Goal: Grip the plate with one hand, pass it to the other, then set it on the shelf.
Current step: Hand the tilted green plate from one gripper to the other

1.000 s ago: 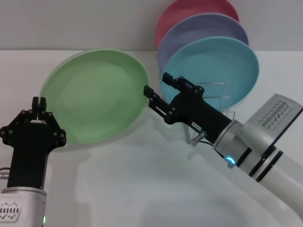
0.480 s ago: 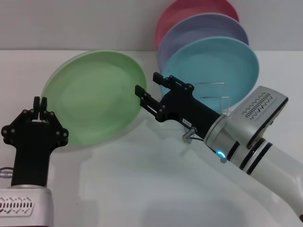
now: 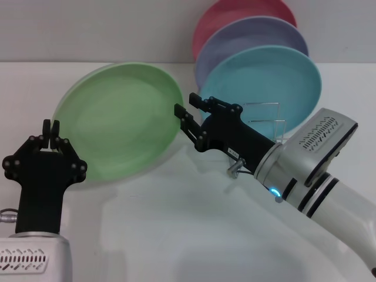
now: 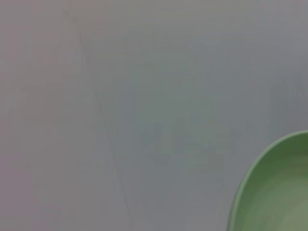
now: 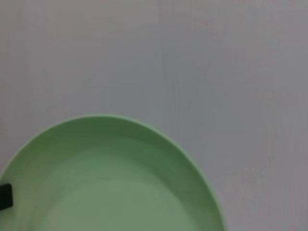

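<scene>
Mid-handover: plate (image 3: 117, 120) held upright beside the rack (image 3: 262, 126), left gripper (image 3: 50, 130) fingers clenched on its lower rim – right gripper (image 3: 189, 111) fingers spread at the opposite edge. Transfer, racking left.

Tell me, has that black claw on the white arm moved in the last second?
Yes. In the head view the right gripper has slid toward the robot's left and a little farther away, judged against the fixed wire rack, and now stands at the light green plate's rim.
</scene>
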You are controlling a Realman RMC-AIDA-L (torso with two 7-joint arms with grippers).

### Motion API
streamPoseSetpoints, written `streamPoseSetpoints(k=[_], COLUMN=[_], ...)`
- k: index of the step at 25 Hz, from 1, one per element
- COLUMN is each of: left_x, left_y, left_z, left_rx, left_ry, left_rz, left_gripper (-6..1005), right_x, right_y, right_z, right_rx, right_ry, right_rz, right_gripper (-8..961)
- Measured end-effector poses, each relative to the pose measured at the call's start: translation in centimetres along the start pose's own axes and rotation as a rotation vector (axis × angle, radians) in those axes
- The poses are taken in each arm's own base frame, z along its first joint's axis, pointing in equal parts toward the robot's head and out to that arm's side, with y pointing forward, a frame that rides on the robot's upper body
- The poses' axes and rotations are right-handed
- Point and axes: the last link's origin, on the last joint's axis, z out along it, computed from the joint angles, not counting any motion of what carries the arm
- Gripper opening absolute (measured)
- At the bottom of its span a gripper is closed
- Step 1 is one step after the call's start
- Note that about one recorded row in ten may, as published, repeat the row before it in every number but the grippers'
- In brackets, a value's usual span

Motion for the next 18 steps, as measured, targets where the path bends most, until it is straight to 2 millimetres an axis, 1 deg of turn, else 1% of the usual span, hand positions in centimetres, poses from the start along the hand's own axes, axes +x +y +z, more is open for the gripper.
streamPoseSetpoints(k=[1,7,18], left_x=[0.05,0.28,0.35], left_y=[0.01,0.22,0.49], left_z=[-0.05,-0.3,-0.5], left_rx=[0.001,-0.004,-0.018], left_ry=[0.002,0.007,0.009], left_rz=[-0.001,0.024,0.025], left_gripper=[43,44,44], right_x=[0.0,0.03,-0.05], right_y=[-0.01,-0.04,-0.03], right_z=[-0.01,-0.03,0.12], right_rx=[0.001,0.003,0.002], right_ry=[0.0,0.001,0.0], right_rz=[-0.003,-0.006,-0.015], right_gripper=[487,255,245])
